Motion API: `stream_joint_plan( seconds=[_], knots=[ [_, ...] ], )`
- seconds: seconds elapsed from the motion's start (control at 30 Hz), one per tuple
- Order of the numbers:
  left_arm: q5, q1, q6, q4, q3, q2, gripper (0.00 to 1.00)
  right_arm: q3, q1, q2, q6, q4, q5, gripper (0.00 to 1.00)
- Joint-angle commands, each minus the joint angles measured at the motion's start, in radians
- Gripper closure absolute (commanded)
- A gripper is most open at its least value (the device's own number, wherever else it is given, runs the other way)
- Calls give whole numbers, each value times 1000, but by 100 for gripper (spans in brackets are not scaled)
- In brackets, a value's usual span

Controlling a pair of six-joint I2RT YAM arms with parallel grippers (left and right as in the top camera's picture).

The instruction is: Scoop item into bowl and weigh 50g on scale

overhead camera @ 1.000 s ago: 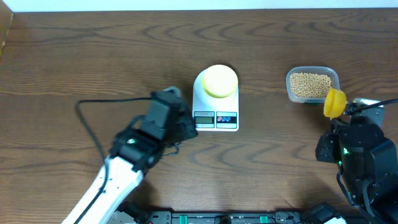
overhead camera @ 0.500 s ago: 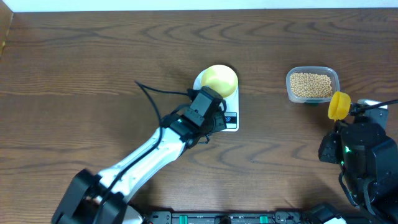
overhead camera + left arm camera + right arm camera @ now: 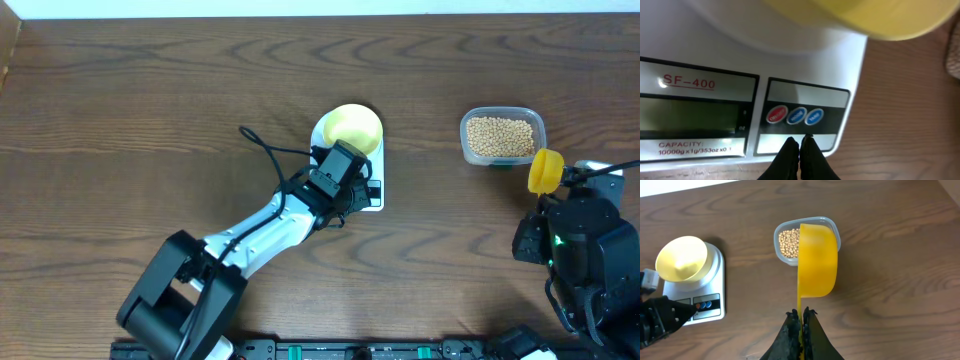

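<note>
At the scale (image 3: 725,55) buttons (image 3: 796,115), the left gripper (image 3: 799,150) is pinched together (display (image 3: 690,117) unreadable), bowl (image 3: 865,17) cut off. Right of the scale, the right gripper (image 3: 801,324) clamps the scoop (image 3: 817,262), half-hiding the beans (image 3: 788,242).

Overhead: bright, even light from above; the table (image 3: 120,100) grain is sharp, with a washed-out white strip along the 12 o'clock edge.
Shadows: soft, short and faint in all 3 views.
Left wrist: the bowl (image 3: 860,15) at 12 o'clock is blurred; the print on the scale (image 3: 715,45) is legible; 1 small glare spot at 9 o'clock above the display (image 3: 690,117).
Right wrist: crisp; the scoop (image 3: 817,260) is evenly lit; the right gripper (image 3: 800,314) at 6 o'clock is black with little detail.
</note>
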Motion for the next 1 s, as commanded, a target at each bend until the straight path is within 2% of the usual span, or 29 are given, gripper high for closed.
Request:
stream_joint_plan(
  seconds=[0.0, 0.33, 0.97],
  knots=[
    [-39, -1, -6, 3, 19, 21, 93, 18, -5, -3, 10, -4, 20, 99],
    [-100, 0, -5, 11, 19, 21, 93, 18, -5, -3, 10, -3, 20, 99],
    [-98, 0, -13, 56, 19, 60, 93, 18, -5, -3, 10, -3, 20, 99]
  ],
)
